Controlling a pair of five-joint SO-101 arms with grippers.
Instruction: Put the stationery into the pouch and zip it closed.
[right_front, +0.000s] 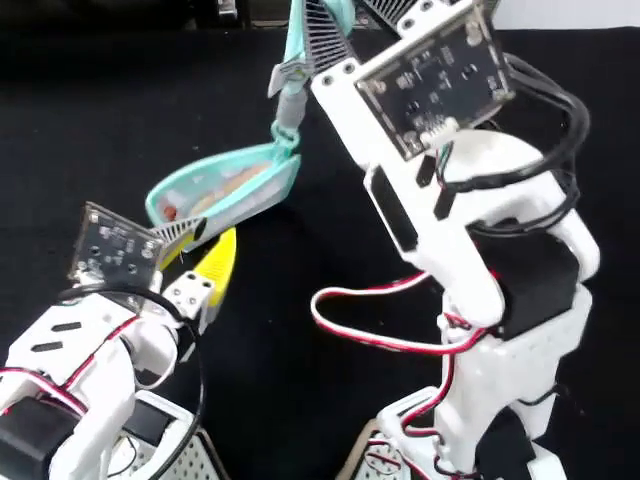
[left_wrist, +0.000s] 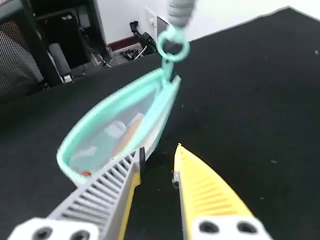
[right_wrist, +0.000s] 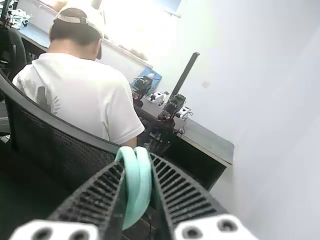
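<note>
Your translucent mint-green pouch (right_front: 225, 190) holds the stationery (left_wrist: 126, 136), with its mint loop (right_wrist: 134, 200) clamped in the right end effector (right_wrist: 135, 164) and the left end effector (left_wrist: 159, 150) open, and whether it's zipped is unclear.

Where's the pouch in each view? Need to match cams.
High view: pouch left of centre, tilted, one end lifted by its strap.
Left wrist view: centre-left, just beyond the left gripper.
Right wrist view: its teal strap, pinched in the right gripper.
Shared landmark: the strap.
</note>
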